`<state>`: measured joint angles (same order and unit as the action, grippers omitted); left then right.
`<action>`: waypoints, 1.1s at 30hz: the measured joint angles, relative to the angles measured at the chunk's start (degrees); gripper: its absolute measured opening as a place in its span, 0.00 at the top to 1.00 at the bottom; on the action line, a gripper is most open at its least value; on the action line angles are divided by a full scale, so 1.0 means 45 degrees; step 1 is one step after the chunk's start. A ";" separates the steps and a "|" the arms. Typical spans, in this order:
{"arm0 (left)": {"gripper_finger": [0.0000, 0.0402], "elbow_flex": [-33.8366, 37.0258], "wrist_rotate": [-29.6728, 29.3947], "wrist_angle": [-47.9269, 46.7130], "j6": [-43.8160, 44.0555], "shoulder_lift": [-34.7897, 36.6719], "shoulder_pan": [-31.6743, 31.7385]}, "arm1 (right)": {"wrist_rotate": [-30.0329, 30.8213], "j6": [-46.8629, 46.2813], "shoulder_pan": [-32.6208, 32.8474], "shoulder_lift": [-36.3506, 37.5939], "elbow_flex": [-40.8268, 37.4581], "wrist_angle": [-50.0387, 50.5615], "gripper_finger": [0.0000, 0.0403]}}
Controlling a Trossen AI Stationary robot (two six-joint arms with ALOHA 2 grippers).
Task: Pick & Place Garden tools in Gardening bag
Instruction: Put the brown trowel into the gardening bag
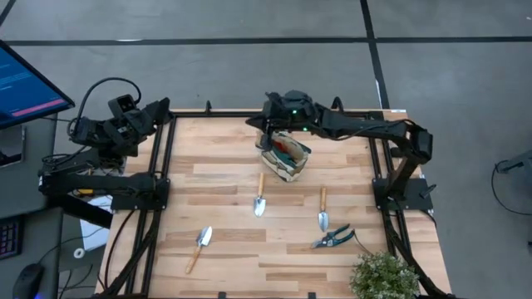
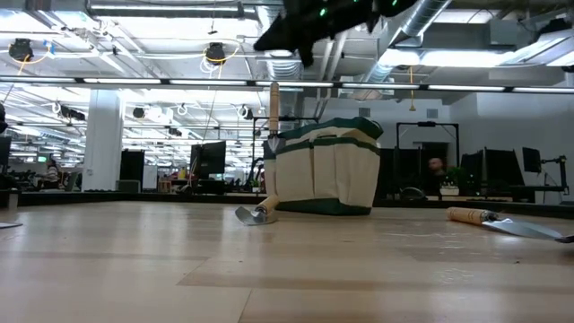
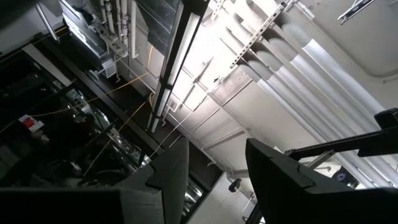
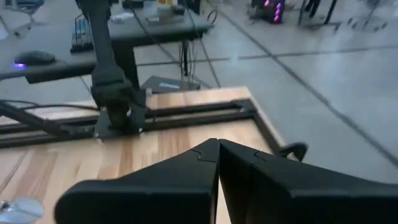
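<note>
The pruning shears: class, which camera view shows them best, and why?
The high view: the pruning shears lie in plain sight on the table near the leafy plant, blue handles visible. The low view does not show them clearly, and neither wrist view shows them.

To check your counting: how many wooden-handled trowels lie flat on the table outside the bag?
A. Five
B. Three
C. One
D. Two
B: the high view shows one trowel front left, one trowel mid-table, one trowel beside the shears, all outside the bag.
</note>
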<state>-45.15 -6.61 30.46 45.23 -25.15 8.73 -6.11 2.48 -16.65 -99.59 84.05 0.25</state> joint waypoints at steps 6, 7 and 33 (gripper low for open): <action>0.60 0.0002 -0.0005 0.0005 0.0000 -0.0015 0.0000 | 0.0345 0.0138 -0.0279 -0.0013 -0.0319 0.0776 1.00; 0.60 0.0005 -0.0004 0.0005 0.0000 -0.0015 0.0001 | 0.0373 0.0102 -0.0294 -0.0067 -0.0462 0.0664 1.00; 0.60 0.0010 -0.0149 0.0005 -0.0066 -0.0413 0.0000 | 0.1125 -0.0367 0.0041 0.0301 -0.1530 -0.0489 1.00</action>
<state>-45.10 -7.28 30.48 44.94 -27.01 8.73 -1.05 0.83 -16.47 -98.24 77.17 -1.95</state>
